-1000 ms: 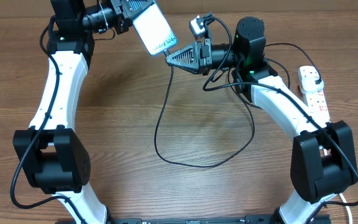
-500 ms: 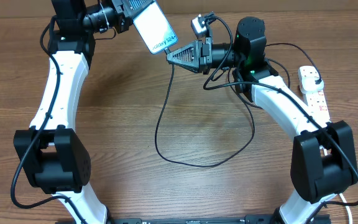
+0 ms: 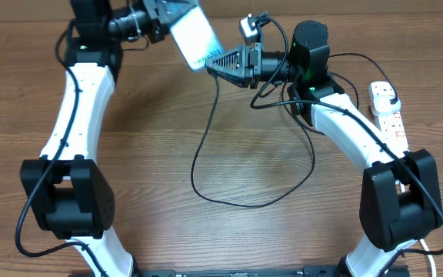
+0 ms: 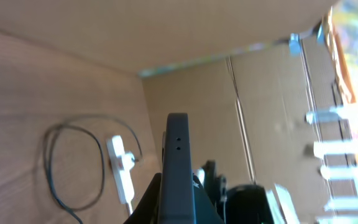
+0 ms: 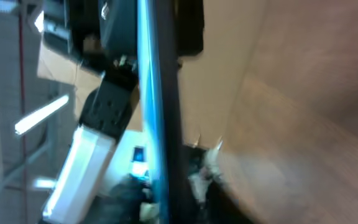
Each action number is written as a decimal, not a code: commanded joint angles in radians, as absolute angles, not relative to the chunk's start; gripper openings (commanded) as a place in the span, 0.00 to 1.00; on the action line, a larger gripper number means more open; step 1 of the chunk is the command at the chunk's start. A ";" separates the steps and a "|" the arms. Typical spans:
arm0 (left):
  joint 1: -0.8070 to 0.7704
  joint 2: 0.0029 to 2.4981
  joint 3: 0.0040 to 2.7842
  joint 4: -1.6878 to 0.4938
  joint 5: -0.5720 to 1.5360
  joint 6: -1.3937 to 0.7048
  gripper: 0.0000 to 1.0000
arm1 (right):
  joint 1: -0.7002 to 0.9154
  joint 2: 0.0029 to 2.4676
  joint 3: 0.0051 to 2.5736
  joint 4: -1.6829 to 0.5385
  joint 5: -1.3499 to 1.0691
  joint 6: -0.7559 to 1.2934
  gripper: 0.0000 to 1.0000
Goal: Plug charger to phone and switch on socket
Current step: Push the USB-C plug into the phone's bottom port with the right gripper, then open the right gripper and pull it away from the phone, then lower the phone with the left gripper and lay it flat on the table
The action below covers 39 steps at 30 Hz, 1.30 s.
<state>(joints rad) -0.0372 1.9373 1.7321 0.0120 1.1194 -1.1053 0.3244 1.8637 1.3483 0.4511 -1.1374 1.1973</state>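
Observation:
My left gripper (image 3: pixel 162 13) is shut on the phone (image 3: pixel 194 37) and holds it tilted in the air at the back of the table. In the left wrist view the phone's dark edge (image 4: pixel 178 168) stands up between the jaws. My right gripper (image 3: pixel 211 64) is opening around the connector tip of the black charger cable (image 3: pixel 198 146), right at the phone's lower end. The right wrist view is blurred, with the phone's edge (image 5: pixel 157 106) close in front. The cable loops over the table to a black plug in the white power strip (image 3: pixel 388 115) at the far right.
The power strip also shows in the left wrist view (image 4: pixel 120 168) with the cable loop beside it. Cardboard walls stand behind the table. Both arm bases sit at the table's front edge.
The phone and my left gripper have shifted slightly right. My right gripper has moved a little back, with its tip now touching the phone's lower end.

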 commanded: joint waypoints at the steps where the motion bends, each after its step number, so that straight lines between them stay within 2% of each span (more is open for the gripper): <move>1: -0.055 1.924 1.741 0.015 1.196 -1.088 0.04 | 0.325 1.840 1.363 0.454 -1.061 1.200 0.65; 4: -0.023 1.924 1.741 0.015 1.197 -1.088 0.04 | 0.324 1.840 1.363 0.455 -1.071 1.200 0.85; 7: 0.015 1.924 1.741 0.010 1.198 -1.088 0.04 | 0.319 1.840 1.363 0.454 -1.071 1.200 0.96; 9: 0.043 1.924 1.741 0.004 1.203 -1.088 0.04 | 0.314 1.840 1.363 0.454 -1.071 1.201 1.00; 16: 0.119 1.924 1.741 -0.032 1.244 -1.088 0.04 | 0.280 1.840 1.362 0.393 -1.038 1.199 1.00; 27: 0.130 1.924 1.741 -0.054 1.251 -1.066 0.04 | 0.233 1.840 1.362 -0.379 -0.719 0.803 1.00; 31: 0.130 1.924 1.741 -0.070 1.258 -1.015 0.04 | 0.209 1.840 1.363 -0.627 -0.584 0.727 1.00; 36: 0.120 1.924 1.741 -0.226 1.245 -0.885 0.04 | 0.167 1.840 1.363 -0.830 -0.379 0.705 0.99; 39: 0.097 1.924 1.741 -0.394 1.203 -0.726 0.04 | 0.139 1.840 1.363 -0.907 -0.261 0.705 0.99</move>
